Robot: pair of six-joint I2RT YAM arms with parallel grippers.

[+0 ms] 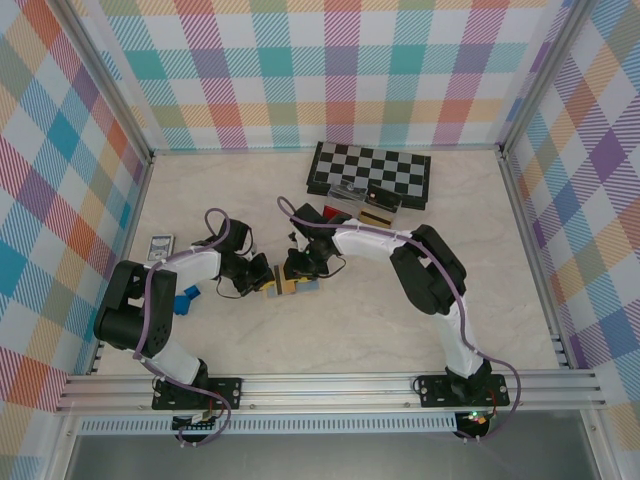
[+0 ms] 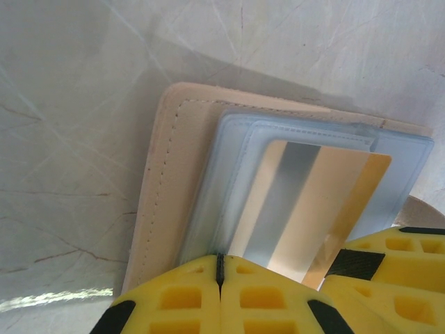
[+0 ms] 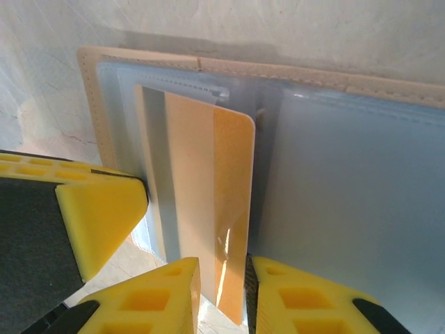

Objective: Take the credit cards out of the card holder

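Where the two arms meet at mid-table, the left gripper (image 2: 219, 270) is clamped shut at the near edge of the card holder (image 3: 348, 181), perhaps pinching it. The holder lies opened flat. Over it, the right gripper (image 3: 222, 282) has its jaws slightly parted around the end of an orange-tan credit card (image 3: 208, 167), which sticks partway out of a light blue pocket. Farther back lies a chessboard (image 1: 370, 172).

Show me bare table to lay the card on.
Bare: between the right arm and the right wall; the near strip along the front rail; the far-left corner beside the chessboard. Crowded: the centre, where left end effector and right end effector meet at the card holder, and in front of the chessboard.
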